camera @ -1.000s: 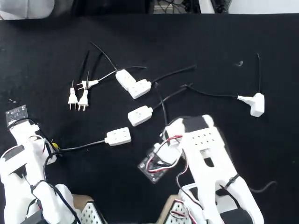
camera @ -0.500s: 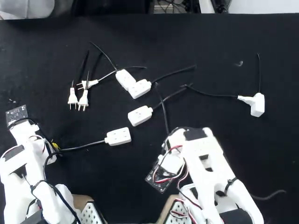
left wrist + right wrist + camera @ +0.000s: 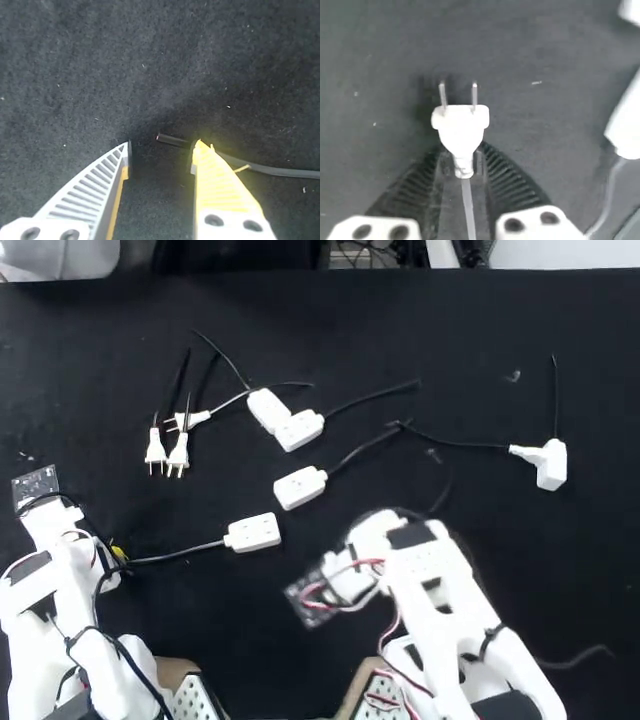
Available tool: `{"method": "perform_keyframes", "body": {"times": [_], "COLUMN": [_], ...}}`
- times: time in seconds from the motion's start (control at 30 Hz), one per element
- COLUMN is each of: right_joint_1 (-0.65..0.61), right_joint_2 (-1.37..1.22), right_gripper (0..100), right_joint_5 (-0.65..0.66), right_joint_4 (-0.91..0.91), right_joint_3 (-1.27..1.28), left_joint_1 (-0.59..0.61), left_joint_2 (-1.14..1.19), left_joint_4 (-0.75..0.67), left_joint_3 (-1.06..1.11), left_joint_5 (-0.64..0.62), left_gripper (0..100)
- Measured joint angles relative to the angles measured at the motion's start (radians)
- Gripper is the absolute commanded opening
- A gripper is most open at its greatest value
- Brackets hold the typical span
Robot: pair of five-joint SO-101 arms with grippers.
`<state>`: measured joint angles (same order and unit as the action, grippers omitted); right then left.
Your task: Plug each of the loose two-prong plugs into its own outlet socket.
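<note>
Showing the black table (image 3: 560, 340) from above, we see the right arm (image 3: 440, 610) at the near middle and the left arm (image 3: 45, 610) at the near left corner.

Four white outlet sockets lie loose on their cords. One, the nearest socket (image 3: 252, 531), is just ahead of the right arm. A second socket (image 3: 300, 487) lies beyond it, and a touching pair (image 3: 285, 420) lies farther back. Three loose plugs (image 3: 168, 453) rest close together to the left, and another white piece (image 3: 545, 462) lies far to the right.

The right gripper (image 3: 461, 155) is closed on one two-prong plug (image 3: 460, 125). It pinches the narrow neck where the cord leaves, and the prongs (image 3: 457, 95) point away above the cloth. The left gripper (image 3: 160, 155) stands partly open and holds nothing, and a black cord end (image 3: 172, 140) lies between its fingers.

We judge three hazards:
- Slip at the grip: the grip on the neck is slender, so insertion force may pivot the plug.
- Socket sliding: no socket is restrained, so a push may slide it away.
- Cord drag: the trailing cord (image 3: 440, 495) beside the right arm may drag and skew the prongs against the slots.
</note>
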<state>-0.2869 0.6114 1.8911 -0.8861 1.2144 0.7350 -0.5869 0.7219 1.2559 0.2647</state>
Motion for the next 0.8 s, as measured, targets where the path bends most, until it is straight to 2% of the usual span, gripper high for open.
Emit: {"method": "perform_keyframes", "body": {"times": [0.13,0.2,0.33,0.43,0.5,0.57,0.73,0.8], "right_joint_1": [-0.121,-0.195,-0.313,-0.334,-0.342,-0.342,-0.348,-0.348], "right_joint_2": [0.000,0.000,0.000,0.000,0.000,0.000,0.000,0.000], "right_gripper": [1.1,1.1,1.4,10.0,19.5,22.9,10.9,11.6], "right_joint_5": [-0.204,-0.344,-0.672,-0.873,-0.944,-1.002,-1.080,-1.105], "right_joint_4": [-0.186,-0.215,-0.069,0.101,0.124,0.091,-0.031,-0.051], "right_joint_3": [-0.133,-0.167,-0.121,-0.029,-0.005,-0.005,-0.008,-0.032], "left_joint_1": [0.000,0.000,0.000,0.000,0.000,0.000,0.000,0.000], "left_joint_2": [0.000,0.000,0.000,0.000,0.000,0.000,0.000,0.000], "left_joint_4": [0.000,0.000,0.000,0.000,0.000,0.000,0.000,0.000], "left_joint_3": [0.000,0.000,0.000,0.000,0.000,0.000,0.000,0.000], "left_joint_5": [0.000,0.000,0.000,0.000,0.000,0.000,0.000,0.000], "left_gripper": [20,20,20,20,20,20,20,20]}}
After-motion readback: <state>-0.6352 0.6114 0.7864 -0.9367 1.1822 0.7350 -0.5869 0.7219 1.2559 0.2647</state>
